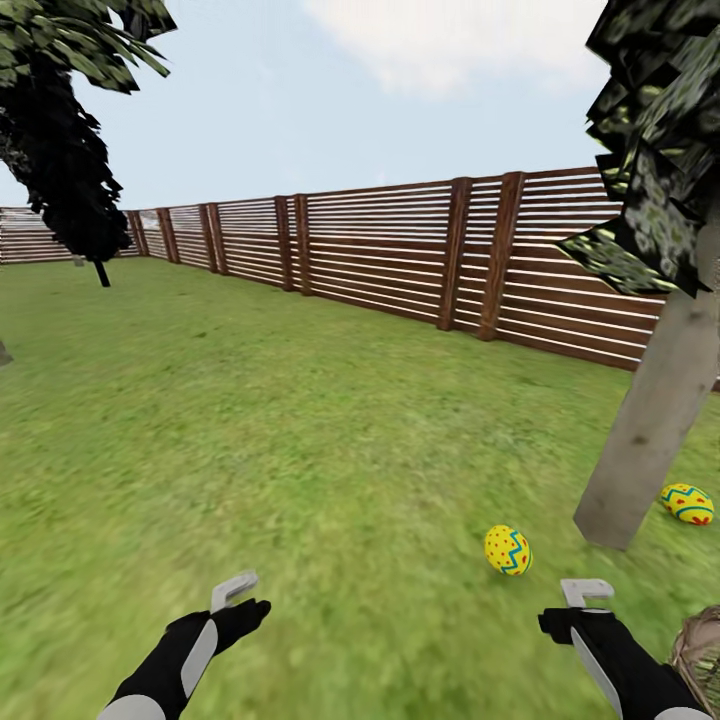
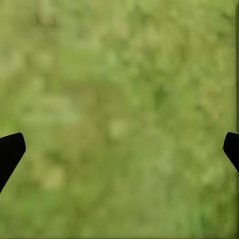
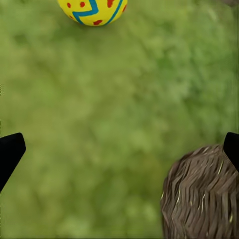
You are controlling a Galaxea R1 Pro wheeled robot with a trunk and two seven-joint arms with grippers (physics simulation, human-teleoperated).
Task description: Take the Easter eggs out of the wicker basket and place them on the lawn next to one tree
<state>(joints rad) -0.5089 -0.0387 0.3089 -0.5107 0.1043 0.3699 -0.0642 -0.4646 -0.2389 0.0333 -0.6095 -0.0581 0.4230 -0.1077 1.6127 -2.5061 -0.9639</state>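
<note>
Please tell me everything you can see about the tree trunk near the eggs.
The trunk is slim, pale grey-tan with faint darker speckles, and looks like smooth bark. It leans, its top toward the head view's right, and rises from the lawn into a dark crown of angular leaf clumps. One egg lies on the grass left of its base, another right of it. Neither touches the trunk.

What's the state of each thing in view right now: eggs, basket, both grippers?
Easter egg nearer the robot: lying on the lawn beside the tree trunk, free.
Second Easter egg: on the grass on the trunk's other side, free.
Wicker basket: on the grass by the right gripper, inside hidden.
Left gripper: open, empty, over bare grass.
Right gripper: open, empty.
</note>
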